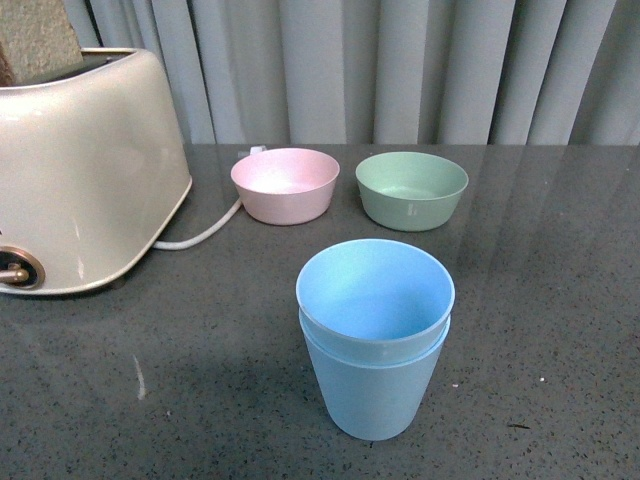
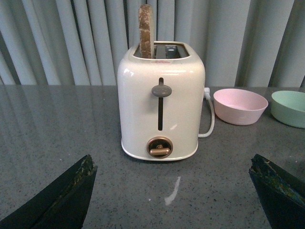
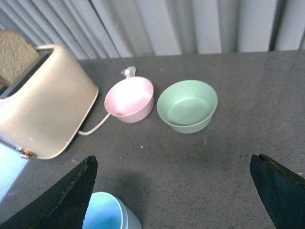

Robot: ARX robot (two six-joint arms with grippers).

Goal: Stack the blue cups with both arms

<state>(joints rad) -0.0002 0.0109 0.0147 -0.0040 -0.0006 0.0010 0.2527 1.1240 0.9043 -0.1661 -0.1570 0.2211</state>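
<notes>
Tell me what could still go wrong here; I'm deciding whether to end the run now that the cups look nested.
1. The upper blue cup sits in the lower blue cup with its rim slightly offset, so it may not be fully seated and a nudge could tip the stack.
2. The right gripper hangs open to the right of the stack, clear of it; moving back carelessly could clip the rim.
3. The left gripper, also open, faces the toaster closely and could bump it.

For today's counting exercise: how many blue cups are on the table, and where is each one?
2. Both stand near the front of the table, ahead of the bowls. The outer blue cup stands on the table; the inner blue cup is nested inside it, only its rim showing above. None seems hidden elsewhere.
</notes>
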